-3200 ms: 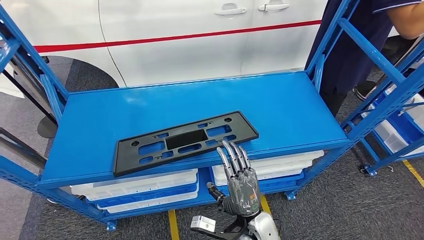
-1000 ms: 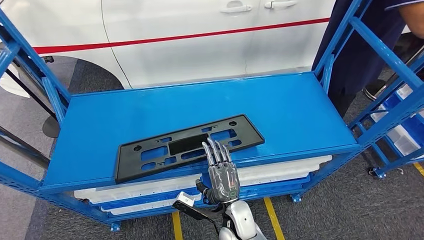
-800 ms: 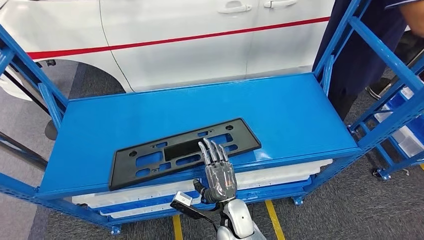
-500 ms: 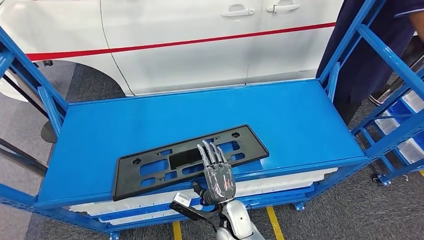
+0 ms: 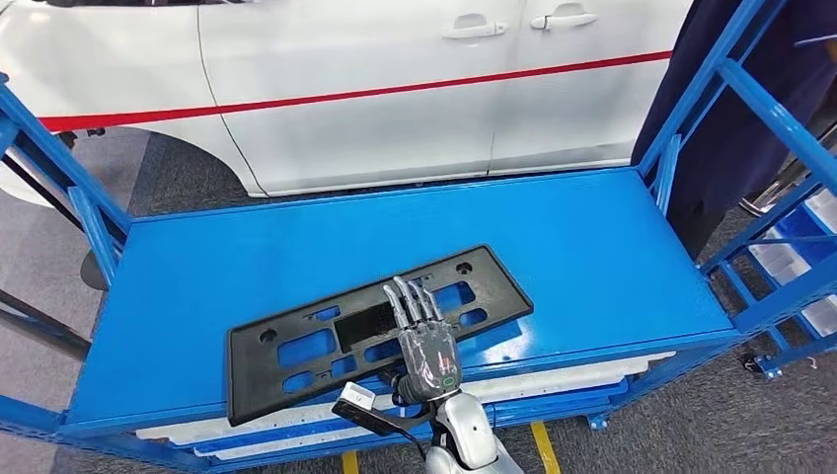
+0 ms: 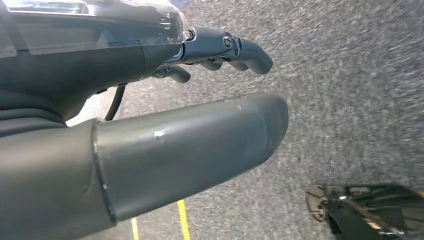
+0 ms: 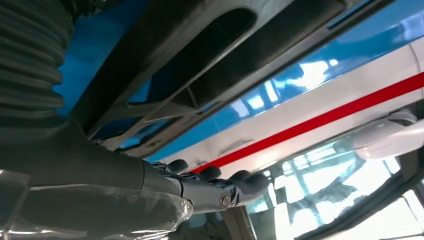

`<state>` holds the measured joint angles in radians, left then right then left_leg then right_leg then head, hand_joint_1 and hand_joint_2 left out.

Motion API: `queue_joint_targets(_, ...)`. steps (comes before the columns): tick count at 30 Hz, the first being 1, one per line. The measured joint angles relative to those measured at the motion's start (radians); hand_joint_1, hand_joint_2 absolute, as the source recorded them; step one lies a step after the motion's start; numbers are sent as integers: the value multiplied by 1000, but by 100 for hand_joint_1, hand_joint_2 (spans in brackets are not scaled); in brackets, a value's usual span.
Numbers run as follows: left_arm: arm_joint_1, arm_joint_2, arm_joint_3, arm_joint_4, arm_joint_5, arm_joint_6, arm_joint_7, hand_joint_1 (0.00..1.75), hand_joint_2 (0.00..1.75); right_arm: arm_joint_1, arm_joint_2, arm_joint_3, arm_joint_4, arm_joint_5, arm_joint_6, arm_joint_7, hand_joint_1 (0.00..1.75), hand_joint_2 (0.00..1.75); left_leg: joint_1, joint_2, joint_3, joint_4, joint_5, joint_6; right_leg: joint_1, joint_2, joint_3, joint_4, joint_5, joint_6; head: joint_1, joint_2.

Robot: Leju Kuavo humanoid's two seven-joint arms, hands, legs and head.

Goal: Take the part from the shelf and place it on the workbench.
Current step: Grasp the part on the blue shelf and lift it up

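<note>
black plastic part [image 5: 375,331], a long flat frame with cut-out windows and small holes, is just above the blue shelf [image 5: 592,247], slanted, its left end at the front lip and its right end further in. part is raised over the front middle of the shelf top, nothing else but the hand at it. right hand [image 5: 422,336] reaches in from below, palm down, fingers [image 5: 408,301] straight and close together, laid over the middle of the part near its front edge; whether they grip it, press on it or hover just above, cannot tell from the head view. right wrist view looks along the hand [image 7: 200,192] with the part [image 7: 200,60] right beside it, fingers extended; whether they have hold of it, cannot tell here either. left hand [image 6: 150,125] hangs over grey carpet [image 6: 350,100], thumb straight, darker fingers [image 6: 235,47] slightly bent and apart from the thumb, holding nothing. yellow floor line [image 6: 184,220] under it. behind the shelf, a white car [image 5: 395,89] with a red stripe and two door handles. white bins [image 5: 553,370] sit on the level under the shelf top. person in dark clothes [image 5: 750,109] stands at the far right, behind the blue upright. second blue rack [image 5: 790,286] at the right edge.
</note>
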<state>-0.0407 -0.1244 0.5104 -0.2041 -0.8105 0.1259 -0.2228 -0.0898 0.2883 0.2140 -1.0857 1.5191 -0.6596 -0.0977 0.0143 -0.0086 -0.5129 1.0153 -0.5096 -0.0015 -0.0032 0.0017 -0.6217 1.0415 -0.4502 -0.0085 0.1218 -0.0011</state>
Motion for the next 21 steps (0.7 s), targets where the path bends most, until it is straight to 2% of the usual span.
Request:
queue_joint_targets(2, 0, 1, 0, 0, -4, 0, 0, 0, 0, -1, 1, 0, 0, 6, 0, 1, 0, 175, 1, 2, 0, 20, -14, -9, -4, -1, 12, -8, 6, -12, 0, 0)
queue_joint_targets(3, -2, 2, 0, 0, -5, 0, 0, 0, 0, -2, 2, 0, 0, 8, 0, 2, 0, 175, 2, 2, -13, 50, -34, -12, -5, -2, 18, -11, 5, -17, 0, 0)
queue_joint_targets(4, -2, 3, 0, 0, -7, 0, 0, 0, 0, -2, 2, 1, 0, 11, 0, 4, 0, 175, 3, 3, -38, 100, -62, -14, -5, -3, 21, -13, 4, -21, 0, 0)
queue_joint_targets(6, -2, 3, 0, 0, -13, 0, 0, 0, 0, -3, 2, 1, 0, 15, 0, 13, 0, 175, 3, 3, -108, 226, -118, -21, -2, -5, 23, -13, 0, -26, 0, 0)
queue_joint_targets(7, -1, 4, 0, 0, -15, 0, 0, 0, 0, -3, 2, 2, 0, 18, 0, 20, 0, 175, 4, 3, -135, 267, -128, -23, 0, -4, 24, -13, -1, -28, 0, 0)
queue_joint_targets(8, 0, 4, 0, 0, -18, 0, 1, 0, 0, -3, 2, 2, 0, 23, 0, 30, 0, 175, 3, 3, -146, 275, -118, -23, 1, -3, 27, -13, -3, -29, 0, 0)
queue_joint_targets(9, 1, 5, 0, 0, -21, 0, 1, 0, 0, -4, 2, 3, 0, 28, 0, 42, 0, 175, 3, 3, -138, 243, -88, -22, 2, -2, 30, -12, -5, -29, 0, 0)
queue_joint_targets(11, 2, 8, 0, 0, -28, -1, 1, 0, 0, -8, 1, 9, -3, 39, 0, 70, 0, 175, 2, 3, -88, 112, -8, -14, 4, 0, 38, -11, -9, -27, 0, 0)
queue_joint_targets(13, 0, 10, 0, 0, -36, -2, 1, 0, 0, -15, -4, 20, -7, 47, 0, 111, 0, 175, -3, 3, -56, 22, 21, -2, 6, 0, 38, -9, -12, -19, 0, 0)
queue_joint_targets(15, 0, 10, 0, 0, -43, -4, 0, 0, 0, -26, -14, 39, -10, 50, 0, 166, 0, 175, -7, 3, -52, 8, 24, 8, 8, 1, 36, -9, -12, -9, 0, 0)
queue_joint_targets(16, 1, 11, 0, 0, -47, -5, 0, 0, 0, -31, -22, 51, -13, 50, 0, 195, 0, 175, -4, 4, -50, 4, 37, 14, 8, 1, 35, -7, -14, -3, 0, 0)
queue_joint_targets(18, 2, 11, 0, 0, -53, -7, 0, 0, 0, -44, -45, 74, -21, 50, 0, 238, 0, 175, 2, 7, -47, -5, 48, 27, 7, 1, 21, 27, -40, 8, 0, 0)
queue_joint_targets(19, 1, 11, 0, 0, -55, -7, -1, 0, 0, -49, -57, 83, -24, 50, 0, 250, 0, 175, 5, 8, -47, -9, 51, 31, 6, 1, 0, 74, -69, 13, 0, 0)
queue_joint_targets(21, 1, 12, 0, 0, -56, -8, -1, 0, 0, -56, -74, 93, -27, 50, 0, 258, 0, 175, 5, 8, -49, -9, 51, 34, 1, 1, -64, 207, -133, 21, 0, 0)
